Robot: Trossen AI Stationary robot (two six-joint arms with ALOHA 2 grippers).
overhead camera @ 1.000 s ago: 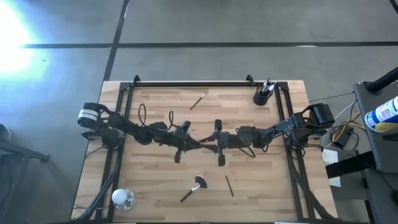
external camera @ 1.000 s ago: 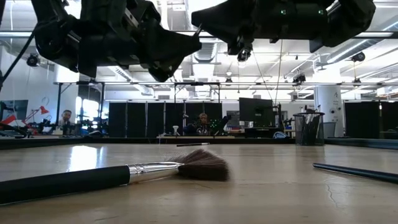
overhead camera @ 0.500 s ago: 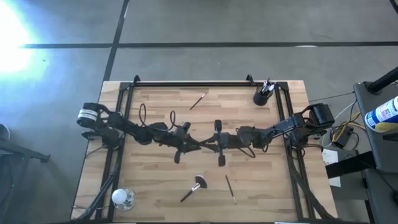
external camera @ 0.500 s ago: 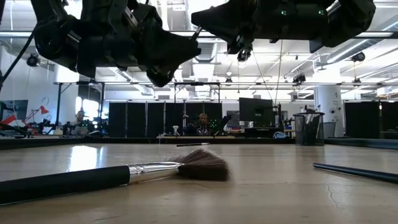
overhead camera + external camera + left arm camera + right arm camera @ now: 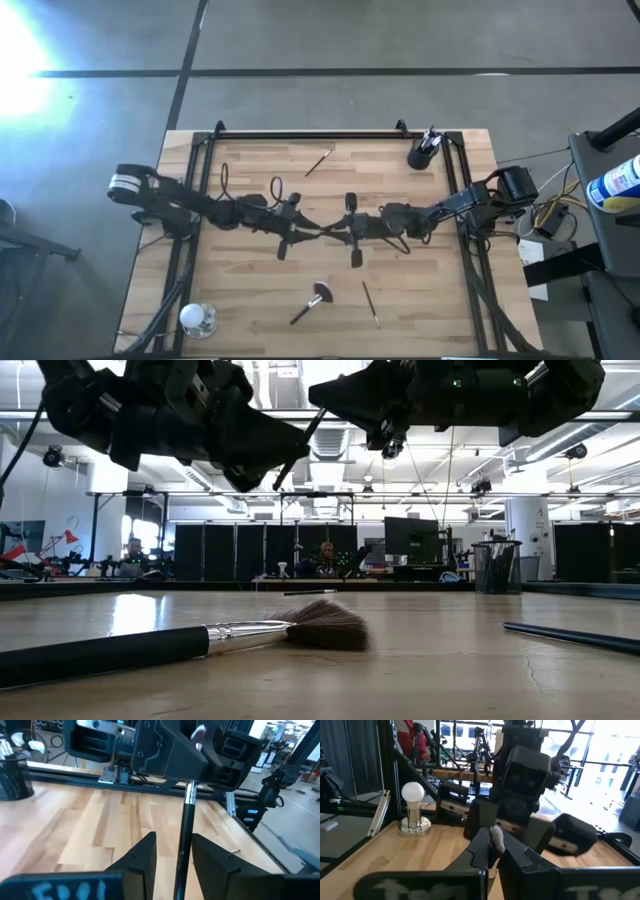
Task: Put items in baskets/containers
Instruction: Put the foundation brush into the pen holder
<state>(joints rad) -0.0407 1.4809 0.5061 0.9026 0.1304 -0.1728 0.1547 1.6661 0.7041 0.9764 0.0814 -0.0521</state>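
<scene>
A slim makeup brush [image 5: 183, 840], with a dark handle and a silver ferrule, hangs at a steep slant in the air over the table's middle, between my two grippers. My right gripper [image 5: 338, 231] is shut on its head end. My left gripper [image 5: 303, 229] is open, and its fingers [image 5: 142, 857] stand on either side of the handle with room to spare. Three more brushes lie flat on the wood: a fan brush [image 5: 312, 300], a thin dark one [image 5: 370, 303] and one toward the far edge [image 5: 318, 162]. The dark cup [image 5: 420, 156] stands at the far right with brushes in it. My right gripper pinches the brush's head end between its two fingers, just past the silver ferrule [image 5: 190, 795]. The pale bristle tuft [image 5: 496, 837] pokes out at the fingertips. The fingers reach in level from the table's right side. The brush is clear of the table, with its handle running toward my left gripper.
A white bulb on a base [image 5: 197, 318] stands at the near left corner. A black frame rail [image 5: 310, 134] runs along the far edge, with side rails left and right. In the low view, people sit at desks beyond the table.
My left gripper has opened, letting go of the brush handle. It has also drawn back a little toward the table's left edge. My right gripper has kept its place, and the brush now slants down from it.
</scene>
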